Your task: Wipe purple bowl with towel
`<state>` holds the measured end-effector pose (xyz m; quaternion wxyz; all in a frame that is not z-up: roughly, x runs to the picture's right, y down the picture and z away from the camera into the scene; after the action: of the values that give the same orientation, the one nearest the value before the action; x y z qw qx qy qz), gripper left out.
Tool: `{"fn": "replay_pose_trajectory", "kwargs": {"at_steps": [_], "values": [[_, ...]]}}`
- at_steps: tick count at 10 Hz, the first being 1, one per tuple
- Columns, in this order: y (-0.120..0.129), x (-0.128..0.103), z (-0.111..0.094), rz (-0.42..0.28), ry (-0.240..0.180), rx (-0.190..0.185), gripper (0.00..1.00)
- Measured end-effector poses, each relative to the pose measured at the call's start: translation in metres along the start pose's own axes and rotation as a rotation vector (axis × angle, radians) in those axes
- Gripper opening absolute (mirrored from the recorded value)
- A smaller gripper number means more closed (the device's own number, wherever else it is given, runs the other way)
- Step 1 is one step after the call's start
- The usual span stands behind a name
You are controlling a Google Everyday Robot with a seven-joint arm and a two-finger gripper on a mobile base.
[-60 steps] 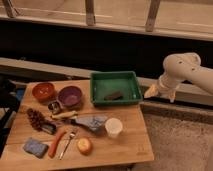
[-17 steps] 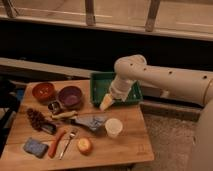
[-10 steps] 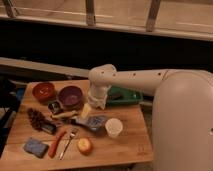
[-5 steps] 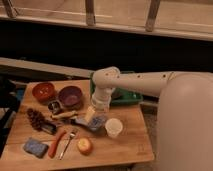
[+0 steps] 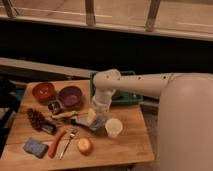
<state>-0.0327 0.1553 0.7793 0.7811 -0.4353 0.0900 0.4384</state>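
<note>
The purple bowl [image 5: 70, 96] stands at the back left of the wooden table [image 5: 125, 145], next to an orange-red bowl [image 5: 44, 91]. The grey towel [image 5: 85, 122] lies crumpled in the middle of the table, in front and to the right of the purple bowl. My gripper [image 5: 96, 116] hangs from the white arm [image 5: 145, 85] and is over the towel's right end, still well above it. The arm hides part of the towel.
A green tray [image 5: 127, 95] sits at the back right behind the arm. A white cup [image 5: 114, 127] stands just right of the gripper. An orange fruit [image 5: 84, 145], fork [image 5: 67, 144], red carrot-like piece [image 5: 57, 143], blue sponge [image 5: 35, 148], dark grapes [image 5: 36, 119] and small can [image 5: 54, 106] lie around.
The arm swung in from the far right, passed over the green tray, and came down above the towel in the middle of the table. The objects on the table have not moved.
</note>
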Motion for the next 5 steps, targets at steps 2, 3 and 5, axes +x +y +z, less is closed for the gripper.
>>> {"fn": "replay_pose_trajectory", "kwargs": {"at_steps": [2, 3, 5], "values": [[0.0, 0.0, -0.002, 0.0, -0.007, 0.008, 0.32], [-0.001, -0.001, -0.005, 0.001, -0.012, 0.013, 0.22], [-0.003, -0.003, -0.012, 0.001, -0.027, 0.025, 0.04]]}}
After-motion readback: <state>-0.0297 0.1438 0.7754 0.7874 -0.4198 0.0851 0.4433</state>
